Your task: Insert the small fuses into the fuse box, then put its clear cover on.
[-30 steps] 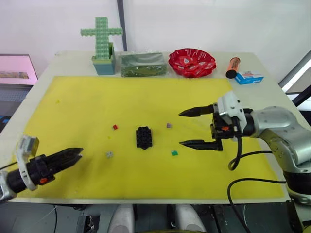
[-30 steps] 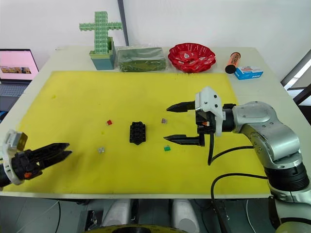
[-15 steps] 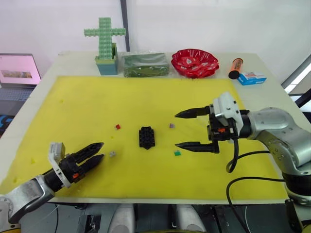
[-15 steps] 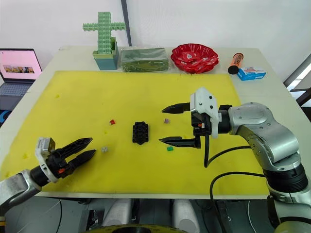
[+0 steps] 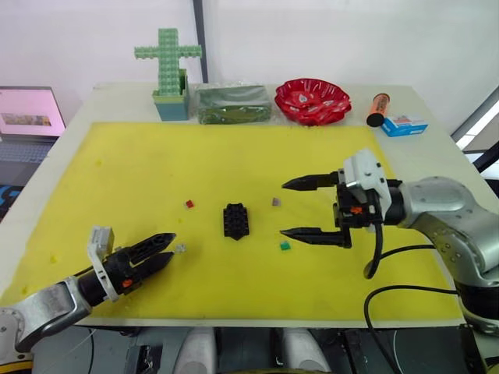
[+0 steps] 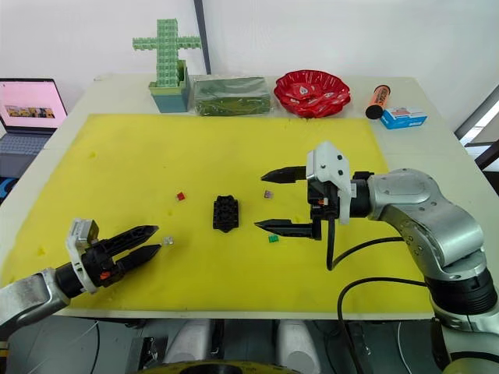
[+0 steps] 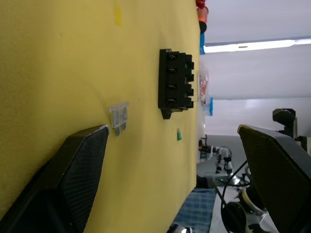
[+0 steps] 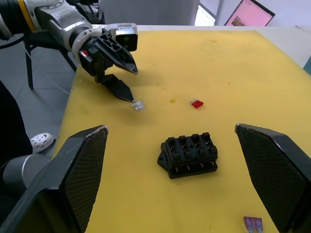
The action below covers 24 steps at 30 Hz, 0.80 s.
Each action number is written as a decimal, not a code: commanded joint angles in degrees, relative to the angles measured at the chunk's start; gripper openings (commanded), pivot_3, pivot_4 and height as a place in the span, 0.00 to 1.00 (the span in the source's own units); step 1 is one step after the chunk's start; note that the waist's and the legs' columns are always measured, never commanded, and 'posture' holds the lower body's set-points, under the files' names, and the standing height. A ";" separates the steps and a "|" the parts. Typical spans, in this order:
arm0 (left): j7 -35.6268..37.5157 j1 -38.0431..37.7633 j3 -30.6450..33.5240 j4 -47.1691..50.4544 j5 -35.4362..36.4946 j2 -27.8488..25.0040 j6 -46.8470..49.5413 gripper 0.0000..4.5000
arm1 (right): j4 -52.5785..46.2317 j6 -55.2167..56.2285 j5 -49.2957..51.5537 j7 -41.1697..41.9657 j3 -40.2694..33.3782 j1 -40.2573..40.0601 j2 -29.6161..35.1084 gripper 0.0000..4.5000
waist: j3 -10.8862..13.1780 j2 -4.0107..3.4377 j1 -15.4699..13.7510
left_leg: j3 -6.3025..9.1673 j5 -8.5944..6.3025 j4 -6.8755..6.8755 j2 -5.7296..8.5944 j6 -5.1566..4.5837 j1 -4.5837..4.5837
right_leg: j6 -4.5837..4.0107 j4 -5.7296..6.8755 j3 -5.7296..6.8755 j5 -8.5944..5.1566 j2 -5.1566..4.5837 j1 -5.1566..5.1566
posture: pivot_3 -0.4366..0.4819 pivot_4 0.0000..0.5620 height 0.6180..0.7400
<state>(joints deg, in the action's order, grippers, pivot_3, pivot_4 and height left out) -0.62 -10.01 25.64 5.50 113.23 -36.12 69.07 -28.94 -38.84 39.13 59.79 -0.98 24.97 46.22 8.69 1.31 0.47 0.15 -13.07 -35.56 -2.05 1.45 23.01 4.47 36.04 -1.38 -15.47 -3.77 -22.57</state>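
My left gripper [image 5: 164, 249] is low over the near left part of the yellow mat [image 5: 117, 171], its fingers parted and holding nothing. The grey fuse [image 5: 180, 248] lies flat on the mat just past my left fingertips, touching or nearly touching the lower one; in the left wrist view it [image 7: 118, 115] sits by the tip of one finger with its two prongs pointing back toward that finger.

Farther on along my left gripper's line stands the fuse box [image 5: 235, 220], resting on the mat with its slotted top up. Its long axis runs away from me, toward the far edge of the table, and its slots are lined up along that length. The red fuse [image 5: 189, 204] lies beyond my left gripper, to the left of the box and apart from it.

My right gripper [image 5: 282, 208] hovers to the right of the box, fingers spread wide and empty, tips aimed leftward at the box. The green fuse [image 5: 284, 245] lies just under and nearer than my lower right finger; the purplish-brown fuse [image 5: 275, 202] lies between my two right fingertips, close beside the box
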 commanded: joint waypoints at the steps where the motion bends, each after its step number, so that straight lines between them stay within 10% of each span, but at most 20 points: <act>1: -3.03 0.72 -2.97 -0.33 -0.23 1.45 -0.43 1.00 | -2.13 0.36 0.99 -0.75 -1.82 -0.06 0.62 0.99 | 0.00 -0.01 -0.27 | 0.01 0.00 0.00 0.03 0.00 0.00 | 0.00 0.00 0.00 0.00 -0.03 0.02 | 0.48 0.27 1.00; 24: -7.70 6.07 -8.04 -0.13 -0.23 5.63 0.24 1.00 | -1.85 -0.85 2.30 -3.36 -2.25 0.52 1.00 0.99 | -0.08 -0.31 -1.35 | -0.09 -0.01 -0.10 1.22 0.01 0.03 | -0.03 -0.85 0.07 0.00 -1.77 0.39 | 0.48 0.27 1.00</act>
<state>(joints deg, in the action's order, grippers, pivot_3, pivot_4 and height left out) -7.48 -3.68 20.47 5.45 113.28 -30.83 68.46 -29.14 -39.74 40.55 56.71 -1.33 24.71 46.63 8.62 1.00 -0.88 0.07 -13.08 -35.66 -0.79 1.47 23.08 4.44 35.15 -1.30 -15.47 -5.57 -22.18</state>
